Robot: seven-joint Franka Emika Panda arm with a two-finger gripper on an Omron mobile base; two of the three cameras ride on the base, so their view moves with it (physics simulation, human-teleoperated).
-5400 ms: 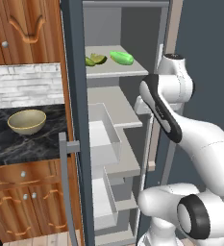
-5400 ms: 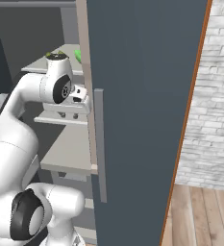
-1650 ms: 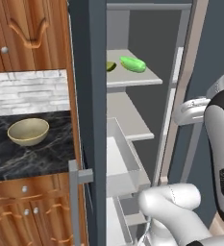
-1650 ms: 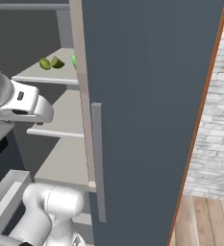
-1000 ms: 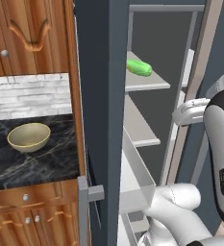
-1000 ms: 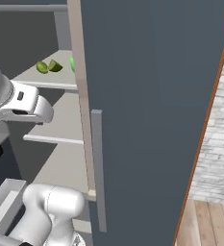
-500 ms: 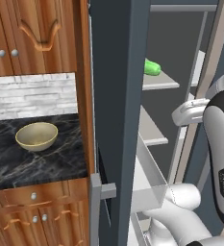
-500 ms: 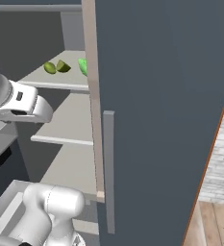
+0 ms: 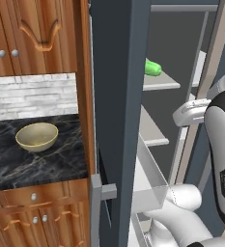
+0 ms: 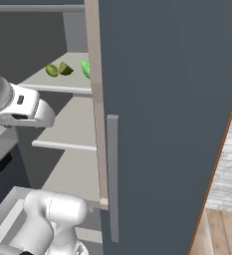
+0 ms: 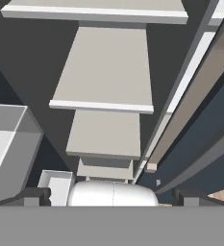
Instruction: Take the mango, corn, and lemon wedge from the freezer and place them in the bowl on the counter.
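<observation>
Three items on the upper shelf of the freezer (image 10: 152,99), seen at upper left of the right base view: lemon wedge (image 10: 65,68) with its darker rind, just beside a small round yellow-green fruit (image 10: 51,70) to its left, and further right a bright green elongated item (image 10: 87,68), partly cut off by the pale edge of the open door. Same green item (image 9: 152,68) at upper centre-right of the left base view, on a pale grey shelf behind the dark door edge. Grey vertical bar handle (image 10: 112,177) at lower centre of the right base view, on the slate door face.

Tan bowl (image 9: 36,136) at centre-left of the left base view, upright on the black marble-look counter (image 9: 17,166), below a white brick backsplash (image 9: 32,96) and wooden cupboards (image 9: 32,34); well apart from the freezer shelves. Brown drawers (image 9: 32,212) under the counter at lower left.

Gripper (image 11: 111,196) low in the hand view, facing stacked pale shelves (image 11: 106,72); dark fingertips (image 11: 36,194) set wide apart at the bottom corners, nothing between them. Clear drawer (image 11: 7,144) at the left edge of that view.
</observation>
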